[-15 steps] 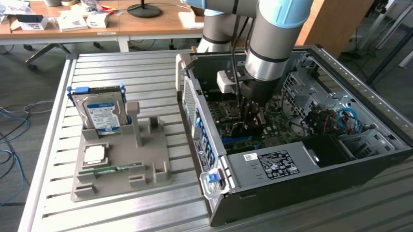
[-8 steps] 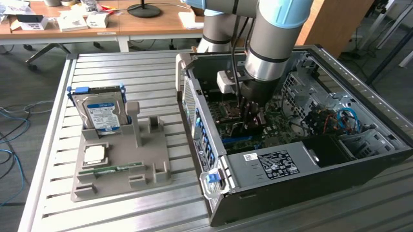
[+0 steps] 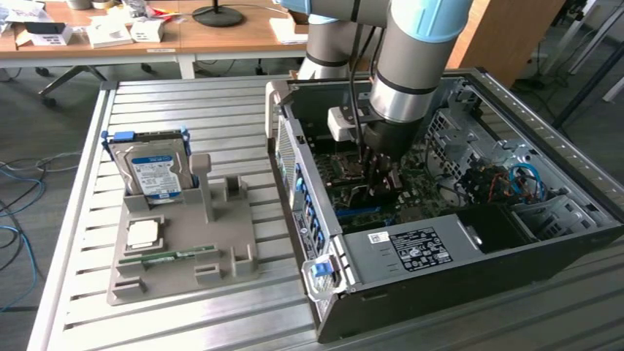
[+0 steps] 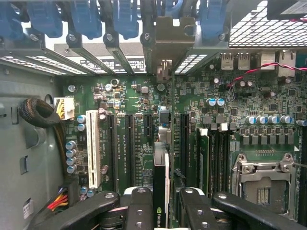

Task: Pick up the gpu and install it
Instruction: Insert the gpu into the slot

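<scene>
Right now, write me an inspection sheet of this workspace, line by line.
Surface: slatted metal table, carrying an open computer case and a grey parts holder.
Job's things: gpu edge-on over the motherboard slots, its end bracket at the rear slot openings.
Clutter: hard drive upright in the holder, memory stick standing on its long edge there.
Grippers: gripper shut on the gpu, inside the case.
Cables: blue and orange leads in the case; blue cables on the floor.
Surroundings: wooden desk with boxes behind.
</scene>
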Controlling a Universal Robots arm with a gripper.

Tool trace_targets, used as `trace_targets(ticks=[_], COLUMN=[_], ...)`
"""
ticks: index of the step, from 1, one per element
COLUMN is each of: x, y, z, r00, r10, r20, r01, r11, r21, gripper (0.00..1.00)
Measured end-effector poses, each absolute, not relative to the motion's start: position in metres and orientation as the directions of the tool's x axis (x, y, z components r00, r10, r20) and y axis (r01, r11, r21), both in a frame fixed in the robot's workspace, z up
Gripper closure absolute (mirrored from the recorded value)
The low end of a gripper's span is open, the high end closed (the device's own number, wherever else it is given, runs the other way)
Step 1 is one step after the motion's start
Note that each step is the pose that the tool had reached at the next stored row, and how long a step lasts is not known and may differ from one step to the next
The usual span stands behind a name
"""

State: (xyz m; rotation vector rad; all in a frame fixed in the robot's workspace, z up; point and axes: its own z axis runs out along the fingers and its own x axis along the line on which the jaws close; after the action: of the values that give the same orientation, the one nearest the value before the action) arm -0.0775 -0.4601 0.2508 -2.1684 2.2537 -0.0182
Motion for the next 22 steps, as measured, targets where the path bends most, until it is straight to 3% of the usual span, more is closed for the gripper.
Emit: trace_targets(ticks=[22], x=[-0.0782], y=[-0.4588], z=[0.2499], r00=[-0.039], r10=[-0.999], r20=[-0.010], r01=[-0.999], r11=[0.039], r21=[-0.018], gripper=[0.74])
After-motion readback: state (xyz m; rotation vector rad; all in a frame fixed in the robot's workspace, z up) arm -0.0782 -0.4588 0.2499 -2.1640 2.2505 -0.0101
